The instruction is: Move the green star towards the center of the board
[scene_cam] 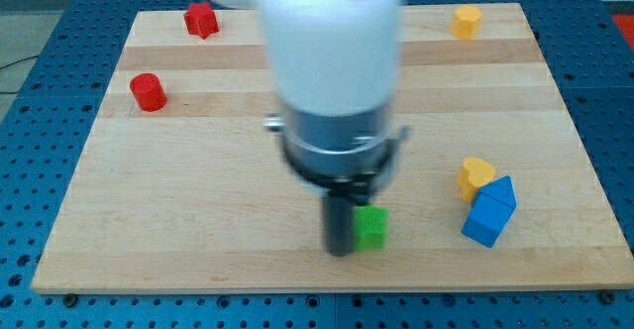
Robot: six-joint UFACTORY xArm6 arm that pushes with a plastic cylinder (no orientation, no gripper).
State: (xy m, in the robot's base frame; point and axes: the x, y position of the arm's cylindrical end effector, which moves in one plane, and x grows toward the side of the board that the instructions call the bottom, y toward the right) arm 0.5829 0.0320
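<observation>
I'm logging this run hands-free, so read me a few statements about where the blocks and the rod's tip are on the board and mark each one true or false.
1. My tip sits right beside the green star, on its view's-left side. True.
2. The green star lies near the view's top edge of the board. False: it lies near the view's bottom edge, slightly right of the middle.
3. Two red blocks, one near the top and one below it, sit at the view's upper left. True.
4. The blue block stands alone, far from any other block. False: a yellow block sits right against it.
5. Another yellow block is at the view's upper right. True.
</observation>
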